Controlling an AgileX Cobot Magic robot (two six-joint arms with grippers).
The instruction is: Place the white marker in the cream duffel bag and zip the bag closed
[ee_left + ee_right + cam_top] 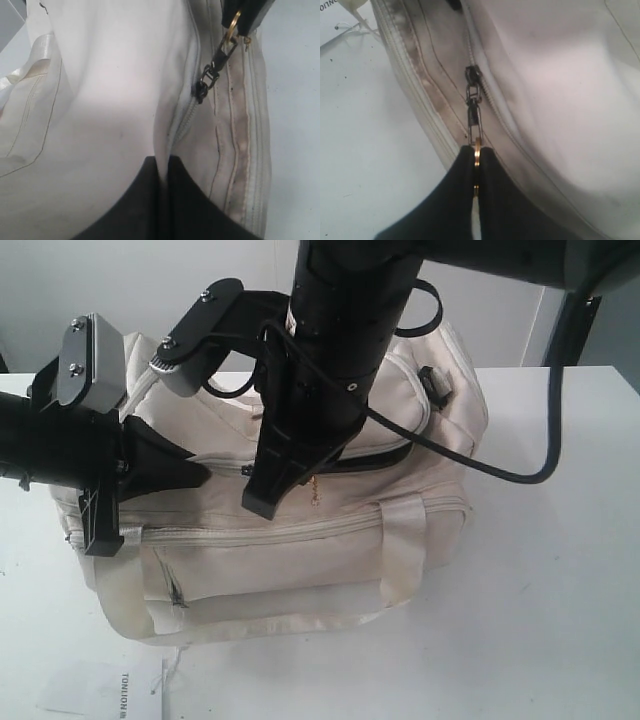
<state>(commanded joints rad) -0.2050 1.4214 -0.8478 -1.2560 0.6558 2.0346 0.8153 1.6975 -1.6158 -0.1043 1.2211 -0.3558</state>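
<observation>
Pinching a fold of the cream duffel bag [300, 560] in the closed left gripper [163, 161] to brace it on the surface [540, 590]; clamping the gold zip ring [477, 146] tight in the right gripper [476, 152], seemingly for tugging the zip [492, 100] along; can't spot the white marker, guessing inside already.

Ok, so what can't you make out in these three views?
No view shows the white marker; the cream duffel bag could hide it.
Exterior view: the right arm covers part of the top zip; how far closed, unclear.
Right wrist view: the right gripper hides most of the gold ring on the zip pull.
Exterior view: the paper tag is cut by the bottom edge, print blurred.
</observation>
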